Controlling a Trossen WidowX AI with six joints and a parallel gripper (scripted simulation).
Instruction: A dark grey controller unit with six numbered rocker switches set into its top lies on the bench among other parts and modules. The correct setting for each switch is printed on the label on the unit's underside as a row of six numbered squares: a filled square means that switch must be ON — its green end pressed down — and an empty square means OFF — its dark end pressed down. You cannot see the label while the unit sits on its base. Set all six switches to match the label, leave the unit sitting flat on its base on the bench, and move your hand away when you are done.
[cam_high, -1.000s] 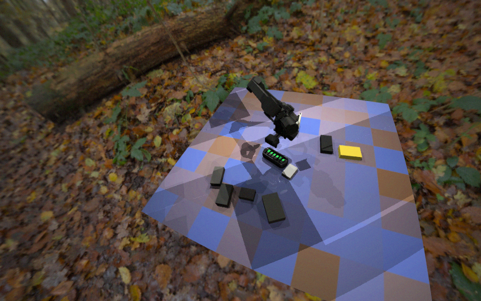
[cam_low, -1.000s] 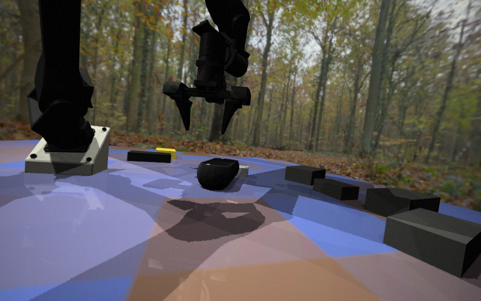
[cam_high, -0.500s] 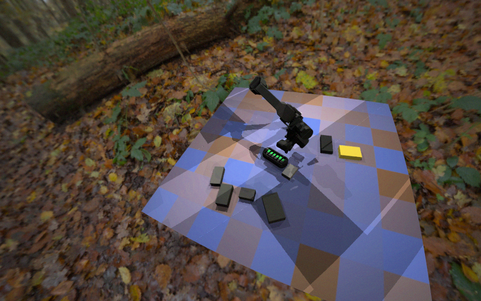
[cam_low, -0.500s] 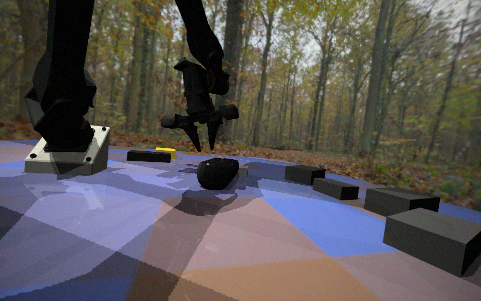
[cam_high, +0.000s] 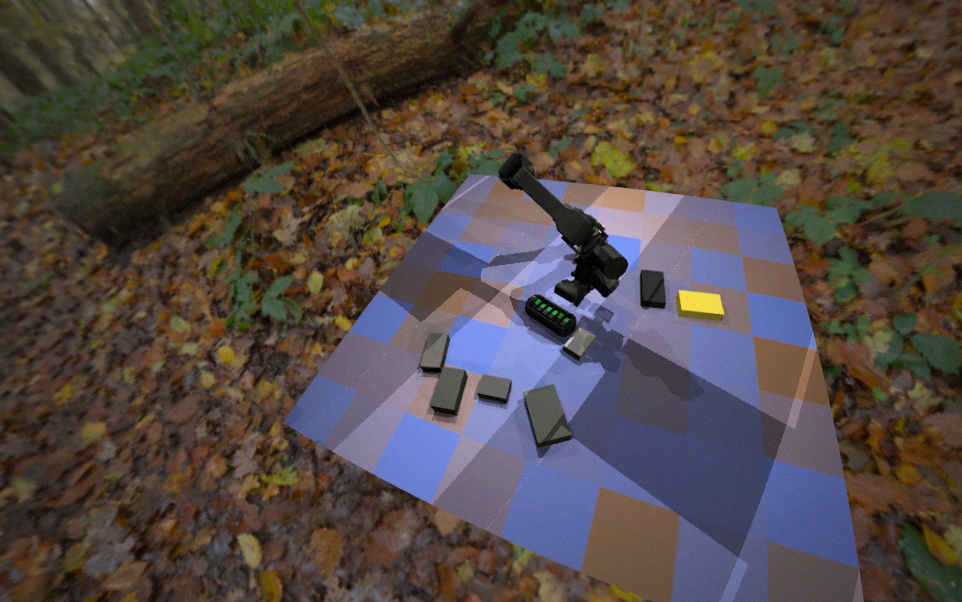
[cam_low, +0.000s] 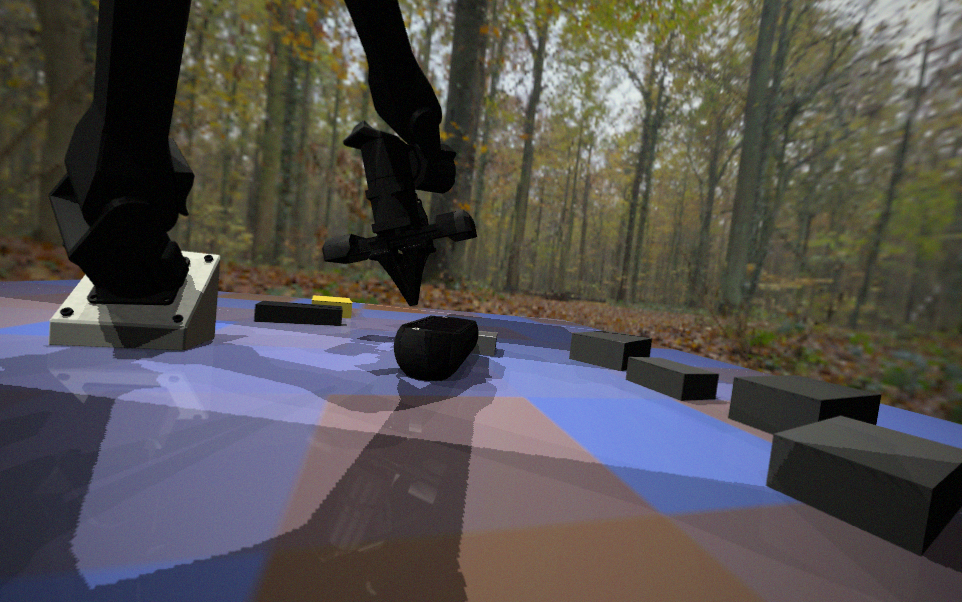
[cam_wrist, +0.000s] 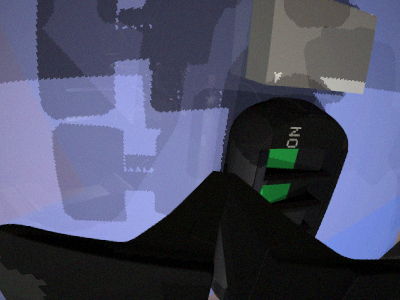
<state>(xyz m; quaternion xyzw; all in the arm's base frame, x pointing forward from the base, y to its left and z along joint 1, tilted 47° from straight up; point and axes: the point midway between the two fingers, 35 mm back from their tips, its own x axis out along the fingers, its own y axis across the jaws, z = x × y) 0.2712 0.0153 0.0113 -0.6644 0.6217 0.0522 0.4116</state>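
Observation:
The dark grey controller unit (cam_high: 546, 316) (cam_low: 434, 346) (cam_wrist: 294, 150) sits flat on its base on the patchwork bench (cam_high: 638, 454), switches facing up. A row of green switch ends shows in the top view. In the wrist view only two green ends near the "ON" mark show; my fingers hide the rest. My gripper (cam_high: 571, 292) (cam_low: 410, 298) (cam_wrist: 222, 182) is shut and empty. Its tips point down, a short gap above the unit's end nearer the arm base, not touching it.
A pale grey block (cam_high: 579, 342) (cam_wrist: 307, 44) lies just past the unit's far end. A dark block (cam_high: 652, 288) and a yellow block (cam_high: 700, 303) lie to the right. Several dark blocks (cam_high: 448, 389) (cam_low: 671, 377) lie toward the front. The arm base (cam_low: 134, 312) stands behind.

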